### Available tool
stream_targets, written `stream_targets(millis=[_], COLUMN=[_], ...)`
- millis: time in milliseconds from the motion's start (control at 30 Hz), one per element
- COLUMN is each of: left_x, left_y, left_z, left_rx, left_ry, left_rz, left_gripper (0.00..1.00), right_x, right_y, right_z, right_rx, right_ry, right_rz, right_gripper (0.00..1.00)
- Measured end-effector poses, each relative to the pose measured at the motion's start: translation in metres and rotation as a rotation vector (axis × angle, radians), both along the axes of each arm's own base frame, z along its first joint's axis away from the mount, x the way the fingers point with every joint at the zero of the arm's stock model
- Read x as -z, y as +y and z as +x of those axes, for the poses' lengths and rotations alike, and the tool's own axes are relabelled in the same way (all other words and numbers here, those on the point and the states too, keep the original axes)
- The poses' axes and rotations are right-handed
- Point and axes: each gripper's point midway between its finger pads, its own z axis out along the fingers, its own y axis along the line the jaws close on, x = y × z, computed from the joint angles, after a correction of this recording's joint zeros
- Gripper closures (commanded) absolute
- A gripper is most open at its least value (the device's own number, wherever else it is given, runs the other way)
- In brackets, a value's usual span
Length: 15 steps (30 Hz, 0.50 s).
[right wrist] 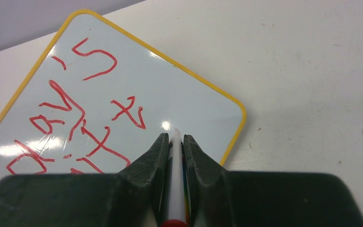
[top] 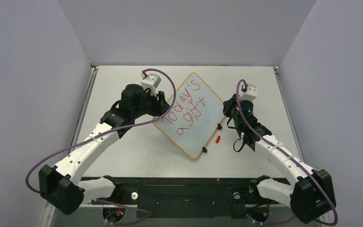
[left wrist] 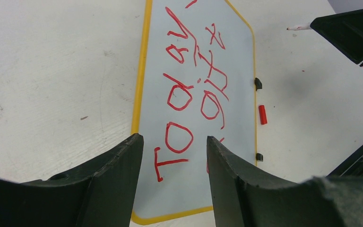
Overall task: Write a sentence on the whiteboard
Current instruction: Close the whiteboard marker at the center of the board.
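Listener: Whiteboard (top: 208, 113) first: where does it lie?

Describer: Flat on the white table (top: 123, 156), turned cornerwise between the two arms. The sentence (top: 185, 109), in red across two lines, reads "Today's a gift".

Listener: And the hands?

Describer: The right gripper (right wrist: 176, 137) is pressed together on a slim white marker (right wrist: 175, 179). Its tip points at the board, though I cannot tell whether it touches. The left gripper (left wrist: 175, 142) hovers over the end where the first line begins, fingers spread, holding nothing. A small red cap (left wrist: 263, 114) lies on the table just beside the board's clipped edge.

Listener: How would the board handle?

Describer: Probably light, stiff and slick-faced. I would steady it by its yellow edge, away from the ink, which would likely smear.
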Motion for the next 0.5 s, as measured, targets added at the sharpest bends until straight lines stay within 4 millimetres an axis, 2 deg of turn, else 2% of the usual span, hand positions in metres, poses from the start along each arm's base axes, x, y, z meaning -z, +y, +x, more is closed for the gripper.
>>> stream_targets(millis=[333, 500], left_x=[-0.019, -0.024], left_y=[-0.010, -0.016], left_z=[-0.034, -0.046], left_rx=[0.057, 0.080], left_ry=[-0.030, -0.042], left_rz=[-0.005, -0.003], left_gripper=[0.51, 0.51], right_x=[-0.030, -0.033], right_y=[-0.005, -0.008], right_z=[-0.016, -0.023], right_rx=[-0.001, 0.000], right_ry=[-0.063, -0.071], right_rz=[0.042, 0.046], right_gripper=[1.00, 1.00])
